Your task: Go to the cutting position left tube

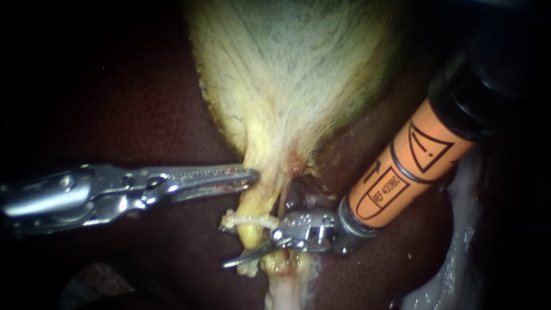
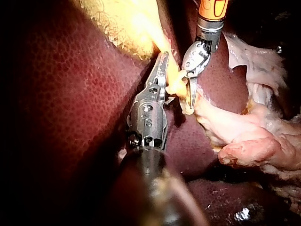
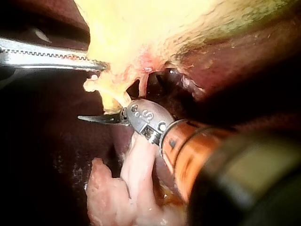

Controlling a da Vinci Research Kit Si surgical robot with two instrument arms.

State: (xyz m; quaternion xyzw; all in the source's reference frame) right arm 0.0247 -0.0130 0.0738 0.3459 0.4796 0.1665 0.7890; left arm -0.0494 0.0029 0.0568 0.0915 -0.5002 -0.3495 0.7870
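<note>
Left tube (image 1: 251,234): thin, yellow, slick, hangs from the gallbladder (image 1: 287,74) neck. It sits between my right instrument's (image 1: 250,244) blades, which are parted around it. My left instrument's (image 1: 248,175) jaws pinch the gallbladder edge, near those blades. Open room past the blade tips; pale tissue (image 1: 281,290) crowds beside. Dark red liver (image 1: 143,115) underneath, darkness around.

I see glossy dark maroon liver (image 2: 70,94) all around | pale yellow-white fibrous gallbladder (image 1: 287,69) lying on it | ragged pinkish tissue flap (image 2: 249,141) alongside
</note>
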